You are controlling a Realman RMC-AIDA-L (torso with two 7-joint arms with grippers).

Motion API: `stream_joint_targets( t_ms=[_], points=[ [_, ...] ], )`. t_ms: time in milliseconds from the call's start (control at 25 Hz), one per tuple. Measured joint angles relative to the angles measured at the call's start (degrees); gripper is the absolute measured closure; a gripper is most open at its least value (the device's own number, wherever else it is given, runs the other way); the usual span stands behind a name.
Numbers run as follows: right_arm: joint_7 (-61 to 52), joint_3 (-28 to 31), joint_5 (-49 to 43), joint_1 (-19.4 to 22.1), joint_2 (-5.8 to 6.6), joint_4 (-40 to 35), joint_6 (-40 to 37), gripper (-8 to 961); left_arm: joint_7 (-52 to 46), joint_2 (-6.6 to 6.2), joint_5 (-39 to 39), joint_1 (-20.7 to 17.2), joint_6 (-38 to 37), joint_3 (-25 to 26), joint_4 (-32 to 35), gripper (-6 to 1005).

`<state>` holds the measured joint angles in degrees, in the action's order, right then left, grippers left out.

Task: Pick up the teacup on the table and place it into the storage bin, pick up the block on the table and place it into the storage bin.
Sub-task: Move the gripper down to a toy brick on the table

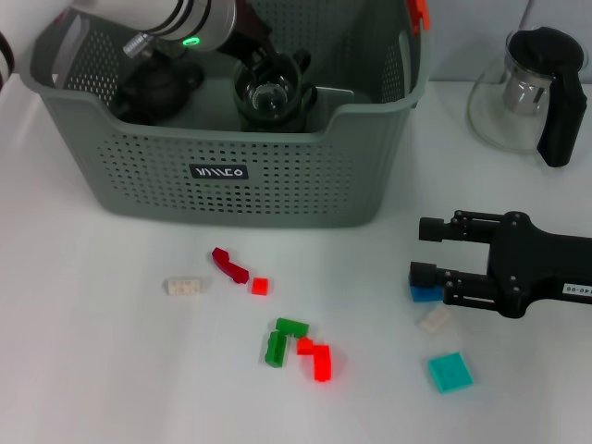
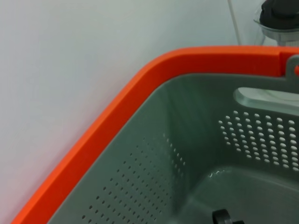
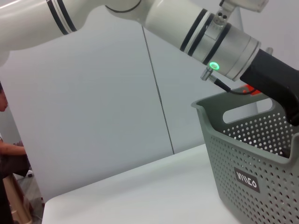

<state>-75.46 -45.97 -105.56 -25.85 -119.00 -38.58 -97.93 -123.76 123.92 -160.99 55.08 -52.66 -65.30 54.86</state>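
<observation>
teacup (image 1: 270, 95), clear glass, inside perforated storage bin (image 1: 231, 176); left jaws' state unclear, right jaws open, empty.

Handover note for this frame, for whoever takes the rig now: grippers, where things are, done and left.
Left gripper: down inside the storage bin, around the glass teacup; whether it has let go cannot be told.
Right gripper: jaws open, raised over the table beside the blue block.
Done: teacup is in the bin.
Left: pull the left arm out, then grasp a block and drop it in the bin.
</observation>
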Motion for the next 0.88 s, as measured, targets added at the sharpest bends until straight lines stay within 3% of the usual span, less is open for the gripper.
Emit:
stream_joint_targets(
  t_ms=[400, 880],
  points=[
    [-0.14, 0.00, 0.01, -0.34, 0.04, -0.01, 0.15, 287, 0.15, 0.10, 0.35, -0.93, -1.32, -0.10, 1.87, 537],
    [-0.13, 0.00, 0.07, -0.46, 0.09, -0.06, 0.29, 288, 0.53, -0.60, 3.61, -2.35, -8.62, 1.18, 6.97, 457]
  ],
)
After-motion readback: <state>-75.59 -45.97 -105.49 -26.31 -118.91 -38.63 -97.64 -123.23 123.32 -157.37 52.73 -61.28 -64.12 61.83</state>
